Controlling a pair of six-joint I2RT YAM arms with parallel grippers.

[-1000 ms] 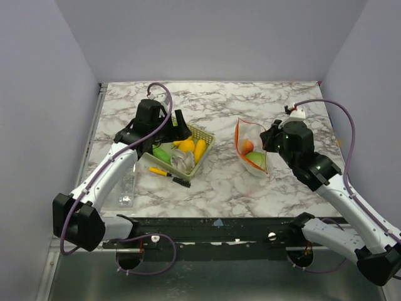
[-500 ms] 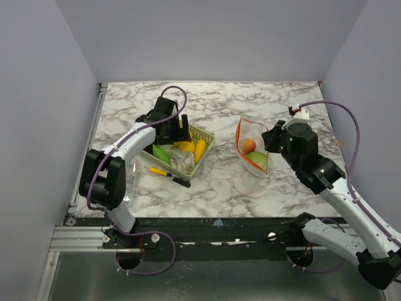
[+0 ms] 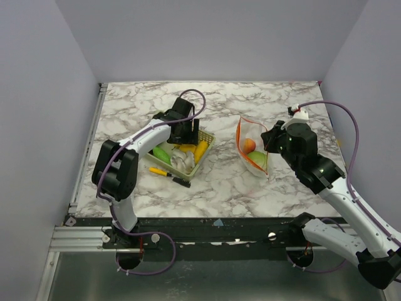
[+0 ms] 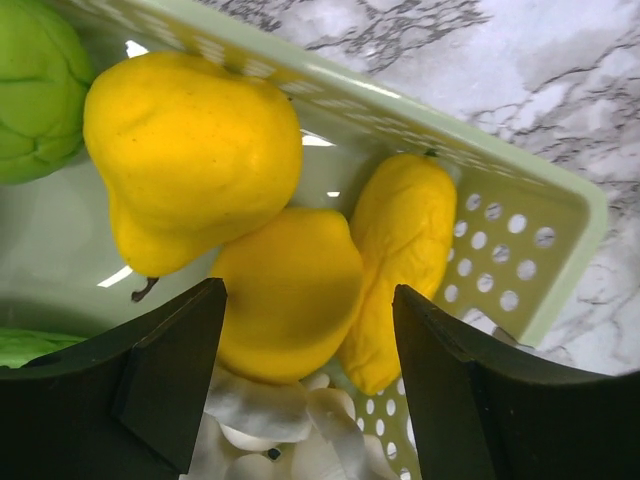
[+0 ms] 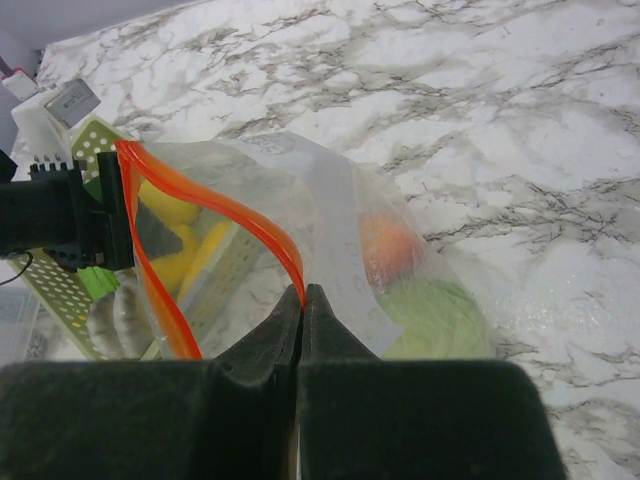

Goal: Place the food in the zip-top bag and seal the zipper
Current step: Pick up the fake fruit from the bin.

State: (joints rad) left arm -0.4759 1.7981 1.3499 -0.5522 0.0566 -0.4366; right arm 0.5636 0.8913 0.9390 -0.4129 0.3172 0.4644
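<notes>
The zip-top bag stands open on the marble, with an orange fruit and a light green one inside. My right gripper is shut on the zipper, holding that rim up. More food lies in the pale green basket: a yellow pear, a round yellow fruit, a long yellow piece and a green piece. My left gripper hangs open in the basket, with its fingers either side of the round yellow fruit and apart from it.
A white lumpy piece lies under the left fingers in the basket. A yellow-and-black brush lies on the marble just in front of the basket. Grey walls close in the table on three sides.
My left arm has swung right over the basket and lowered towards the yellow fruits, and its jaws have narrowed a little. The right gripper still holds the bag's rim.
</notes>
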